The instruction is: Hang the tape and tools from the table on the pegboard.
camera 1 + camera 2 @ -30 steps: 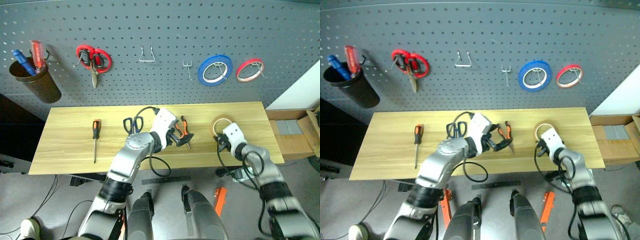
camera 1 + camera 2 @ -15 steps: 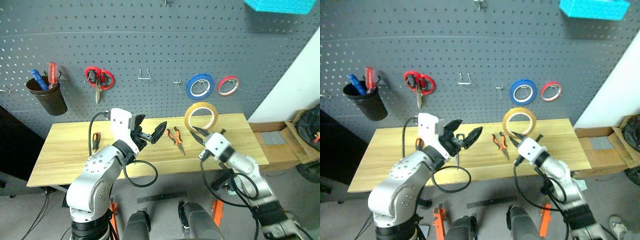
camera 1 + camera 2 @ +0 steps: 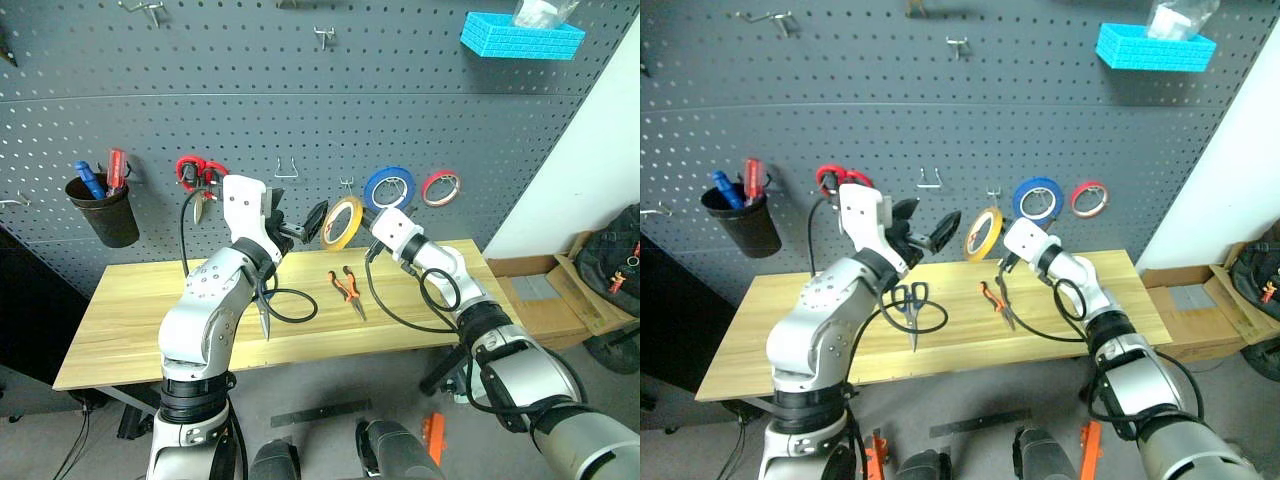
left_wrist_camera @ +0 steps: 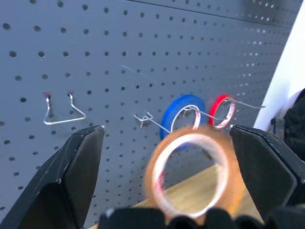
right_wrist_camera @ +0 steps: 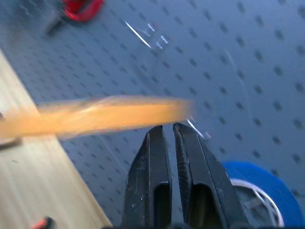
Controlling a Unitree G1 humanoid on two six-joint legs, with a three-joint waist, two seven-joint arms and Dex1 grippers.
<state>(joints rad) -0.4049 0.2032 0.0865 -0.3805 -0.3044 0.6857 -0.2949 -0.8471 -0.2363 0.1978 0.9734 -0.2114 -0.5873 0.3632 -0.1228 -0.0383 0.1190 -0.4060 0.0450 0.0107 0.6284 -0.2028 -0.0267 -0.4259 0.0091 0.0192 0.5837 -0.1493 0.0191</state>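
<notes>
The yellow-tan tape (image 3: 342, 222) hangs in the air before the dark grey pegboard (image 3: 300, 90), just left of the blue roll. My right gripper (image 3: 362, 216) is shut on its edge; in the right wrist view the closed fingers (image 5: 164, 157) end at the blurred tape (image 5: 105, 117). To the left of the tape, my left gripper (image 3: 297, 222) stands open and empty, raised above the table (image 3: 120, 320). The orange-handled pliers (image 3: 345, 288) lie on the planks. The black-handled scissors (image 3: 908, 300) lie beside my left arm.
A bare single hook (image 3: 348, 183) and a wire double hook (image 3: 287, 168) sit left of the blue roll (image 3: 388, 186) and red roll (image 3: 440, 187). Red scissors (image 3: 200, 175) and a black cup (image 3: 102, 215) hang farther left. A blue basket (image 3: 520, 38) is mounted high right.
My right gripper closed on the tape and lifted it off the table, up and left toward the pegboard. My left gripper rose from over the pliers, staying open. The camera tilted upward.
</notes>
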